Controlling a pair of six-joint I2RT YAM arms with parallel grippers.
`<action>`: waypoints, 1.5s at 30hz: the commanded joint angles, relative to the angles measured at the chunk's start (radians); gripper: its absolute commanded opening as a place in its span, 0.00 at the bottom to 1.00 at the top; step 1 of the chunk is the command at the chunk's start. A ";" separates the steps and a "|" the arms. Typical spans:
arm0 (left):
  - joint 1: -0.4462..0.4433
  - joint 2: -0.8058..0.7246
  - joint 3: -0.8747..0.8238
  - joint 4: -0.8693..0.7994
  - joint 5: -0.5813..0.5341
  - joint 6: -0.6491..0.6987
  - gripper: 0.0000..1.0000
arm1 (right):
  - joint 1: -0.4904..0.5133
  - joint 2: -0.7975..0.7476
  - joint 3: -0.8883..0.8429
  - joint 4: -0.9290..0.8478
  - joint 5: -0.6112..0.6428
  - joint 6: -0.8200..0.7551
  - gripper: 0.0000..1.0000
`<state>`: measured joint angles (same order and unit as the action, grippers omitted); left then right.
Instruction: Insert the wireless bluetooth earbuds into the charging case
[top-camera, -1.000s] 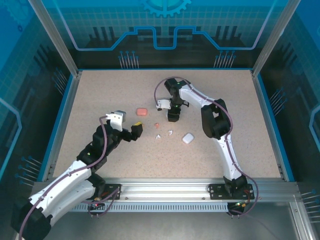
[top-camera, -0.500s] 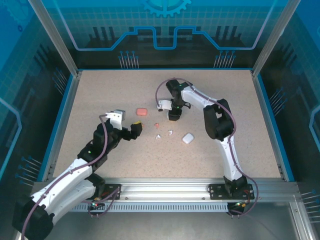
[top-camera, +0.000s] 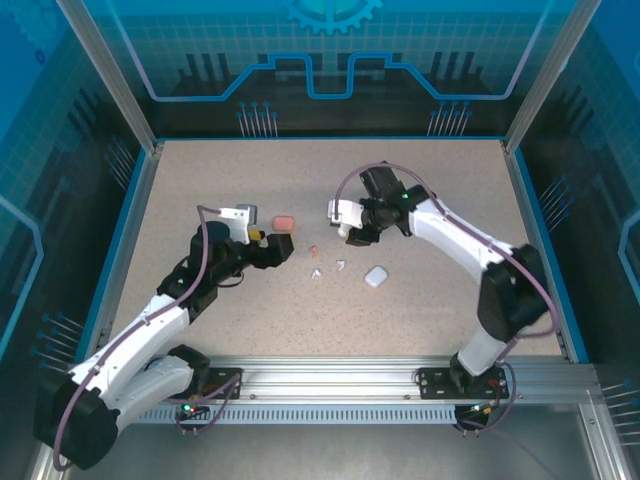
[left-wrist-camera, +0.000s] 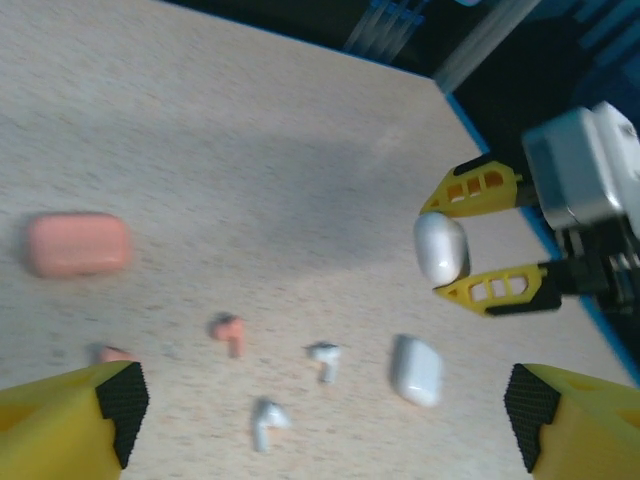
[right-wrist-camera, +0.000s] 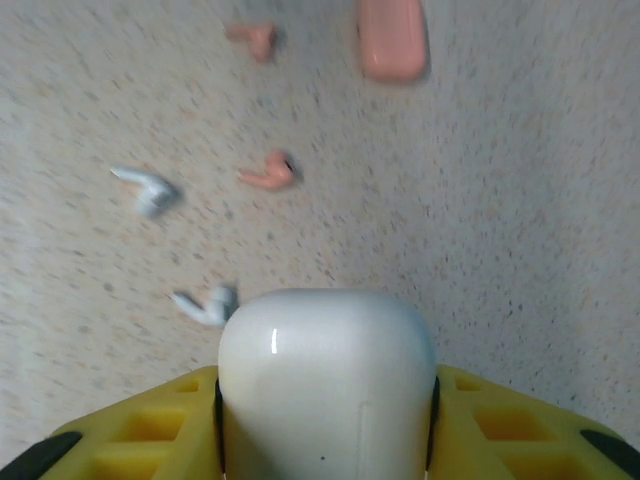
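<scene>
Three pebble-shaped cases are out, and all look shut, so what they hold cannot be told. The right claw (left-wrist-camera: 432, 250) is clamped on the held white case (right-wrist-camera: 325, 375), a yellow finger on each flank, and carries it clear of the worktop (top-camera: 220, 180). The loose white case (left-wrist-camera: 416, 369) lies flat near that claw, on the side toward the arm bases. The salmon case (left-wrist-camera: 78, 244) lies ahead of the left claw (left-wrist-camera: 325, 405), off to its left.

The left claw stands wide open with nothing between its fingers. The earbuds lie loose on the worktop just ahead of it. The first salmon earbud (left-wrist-camera: 230, 332) and second salmon earbud (left-wrist-camera: 112, 353) are toward its left finger. The first white earbud (left-wrist-camera: 324, 358) and second white earbud (left-wrist-camera: 268, 420) are nearer its middle. All four sit roughly between the two claws.

Bare speckled surface spreads on every side of this cluster, and the blue rim (top-camera: 135, 230) is well apart from both claws.

The case shells show plain, glossy faces, blurred in places. The back panel (top-camera: 330, 40) bears a gear outline and angular lines.
</scene>
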<state>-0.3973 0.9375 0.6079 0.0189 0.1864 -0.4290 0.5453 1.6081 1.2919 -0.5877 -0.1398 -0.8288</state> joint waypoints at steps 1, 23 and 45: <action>0.008 0.046 0.029 0.055 0.218 -0.112 0.89 | 0.050 -0.118 -0.116 0.097 -0.028 0.068 0.41; -0.197 0.334 0.163 0.207 0.401 -0.156 0.78 | 0.178 -0.420 -0.290 0.152 0.025 0.134 0.42; -0.222 0.405 0.190 0.234 0.408 -0.163 0.51 | 0.206 -0.358 -0.249 0.165 0.077 0.151 0.42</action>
<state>-0.6079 1.3300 0.7643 0.2325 0.5735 -0.6006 0.7399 1.2427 1.0100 -0.4416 -0.0742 -0.7025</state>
